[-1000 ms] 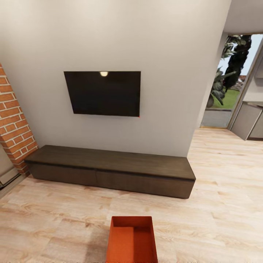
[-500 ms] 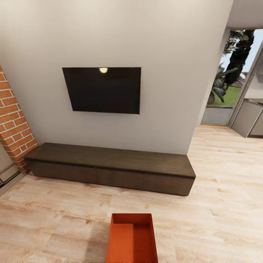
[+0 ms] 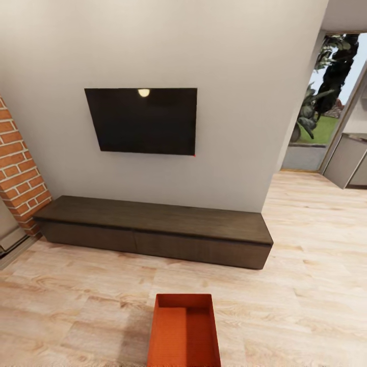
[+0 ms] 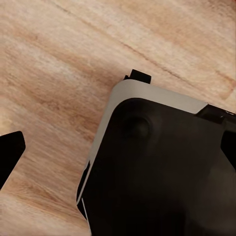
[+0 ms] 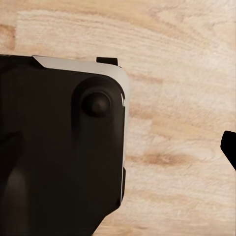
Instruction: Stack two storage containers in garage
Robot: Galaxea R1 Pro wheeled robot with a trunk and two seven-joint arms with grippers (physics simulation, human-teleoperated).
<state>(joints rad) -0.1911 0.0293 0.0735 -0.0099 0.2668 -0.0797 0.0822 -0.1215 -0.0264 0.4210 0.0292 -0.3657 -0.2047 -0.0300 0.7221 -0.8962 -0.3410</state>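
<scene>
One orange-red open-top storage container (image 3: 184, 331) lies on the light wood planks of the living room, at the head view's bottom centre. Its near end is cut off by the picture edge, and its inside is bare. No arm reaches toward it in the head view. In the left wrist view, one dark fingertip (image 4: 9, 156) pokes in at the picture's edge over wood planks. The right wrist view has a dark fingertip (image 5: 230, 147) at its edge too. No finger stands in the middle of either wrist view, and nothing is held.
A long low dark bench (image 3: 153, 229) runs along the white wall under a black TV (image 3: 141, 120). A red brick fireplace (image 3: 18, 173) stands at the left. An opening at the right leads to a glass door (image 3: 326, 102). My black, white-rimmed base (image 4: 162, 167) sits under both wrists.
The whole head view has shifted: TV, bench and container all sit a little higher in the picture, so the camera moved. Nothing in the room has moved.
</scene>
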